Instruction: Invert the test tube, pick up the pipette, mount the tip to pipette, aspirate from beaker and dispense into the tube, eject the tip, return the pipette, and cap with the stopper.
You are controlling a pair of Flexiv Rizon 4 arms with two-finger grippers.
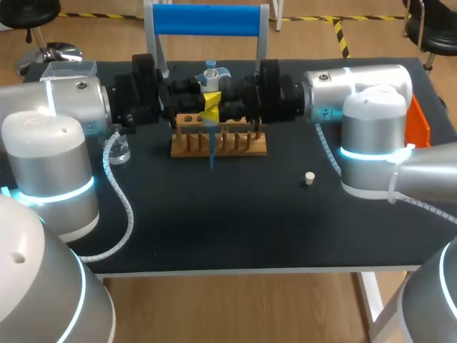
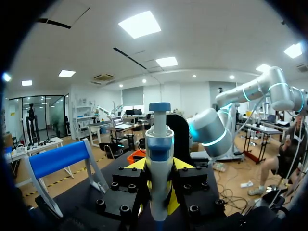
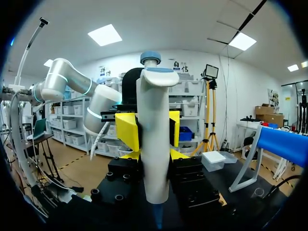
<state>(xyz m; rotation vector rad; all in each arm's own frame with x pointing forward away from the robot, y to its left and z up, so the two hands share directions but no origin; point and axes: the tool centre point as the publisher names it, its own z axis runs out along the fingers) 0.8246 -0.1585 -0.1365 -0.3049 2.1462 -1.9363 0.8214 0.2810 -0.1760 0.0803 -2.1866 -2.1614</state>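
The pipette (image 2: 158, 139) stands upright between both pincers, above the wooden test tube rack (image 1: 228, 145). The left gripper (image 2: 158, 168) and the right gripper (image 3: 151, 132) each clench its body from opposite sides, yellow tips flanking it. Its blue tip (image 1: 212, 151) points down in front of the rack. The stopper (image 1: 309, 179) lies apart on the table.
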